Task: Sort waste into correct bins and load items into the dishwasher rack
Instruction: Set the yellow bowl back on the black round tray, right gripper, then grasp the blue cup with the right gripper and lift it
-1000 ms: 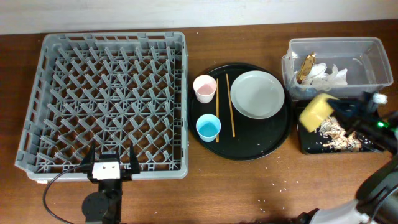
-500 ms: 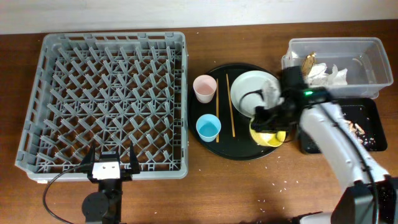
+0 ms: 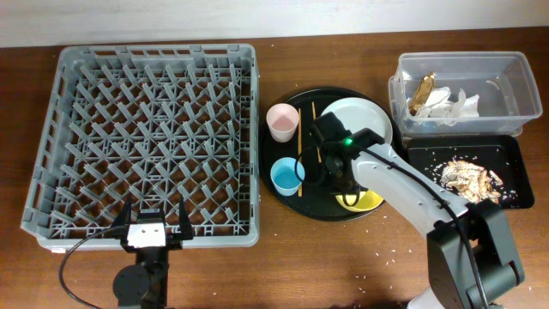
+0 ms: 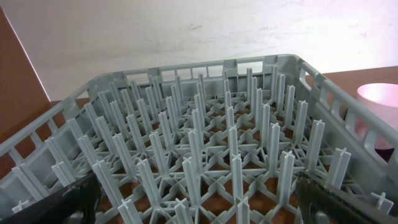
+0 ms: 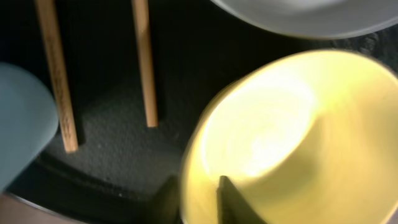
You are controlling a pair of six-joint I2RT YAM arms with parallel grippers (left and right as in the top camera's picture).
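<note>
The right tool [image 5: 198,196] sits astride the near rim of the yellow bowl [image 5: 280,124], one finger outside the wall and one inside. The jaws stand a little apart, but the wrist view is blurred and I cannot tell whether they pinch the rim or have let it go. The bowl rests on the round black tray [image 3: 296,204], at its front right edge, and part of it is hidden under the arm in the overhead view.

Just behind the bowl on the same tray lies the pale round plate [image 3: 369,116]. To the bowl's left are two wooden chopsticks [image 5: 56,74], laid roughly side by side. Beyond them are the light-blue cup [image 3: 287,175] and, further back, the pink cup [image 3: 282,121], both upright.

To the right of the round tray stands the clear tub [image 3: 463,64], which holds white napkins [image 3: 450,103] and the gold-brown wrapper [image 3: 423,93]. In front of the tub, touching or just beside it, lies the flat black tray [image 3: 506,150] with brownish food scraps [image 3: 467,176] in it.

The left tool [image 3: 154,219] rests at the near edge of the grey dishwasher rack [image 3: 146,142], its jaws spread wide and holding nothing. The rack's pegs carry no dishes. Everything stands on the brown table [image 3: 343,266]
</note>
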